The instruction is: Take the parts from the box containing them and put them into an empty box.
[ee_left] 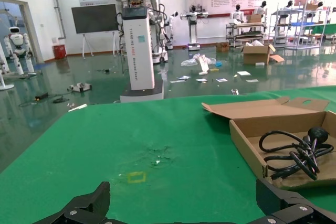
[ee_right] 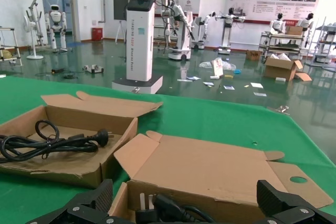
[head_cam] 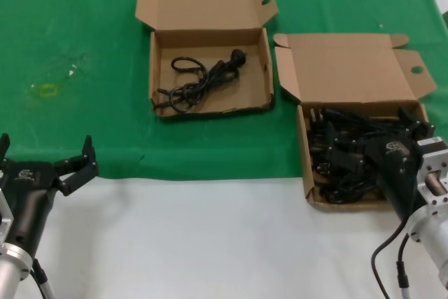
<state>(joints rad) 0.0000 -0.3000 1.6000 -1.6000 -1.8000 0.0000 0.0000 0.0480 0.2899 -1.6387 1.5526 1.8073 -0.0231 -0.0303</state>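
The box containing the parts (head_cam: 302, 152) sits at the right, lid (head_cam: 350, 68) folded back, filled with a tangle of black cords (head_cam: 343, 162). My right gripper (head_cam: 374, 138) hangs open over the pile, holding nothing. In the right wrist view its open gripper (ee_right: 185, 191) frames a plug (ee_right: 163, 208) inside that box (ee_right: 210, 166). The other box (head_cam: 152, 68) stands farther back to the left and holds a single coiled cord (head_cam: 199, 78). The right wrist view also shows that cord (ee_right: 52, 142). My left gripper (head_cam: 45, 146) waits open at the near left, above the white table strip.
A green cloth (head_cam: 84, 19) covers the far part of the table, with a small yellow mark (head_cam: 47, 90) at the left. The near strip is bare white tabletop (head_cam: 210, 236). In the left wrist view the open left gripper (ee_left: 184, 192) faces the cloth beside the one-cord box (ee_left: 247, 142).
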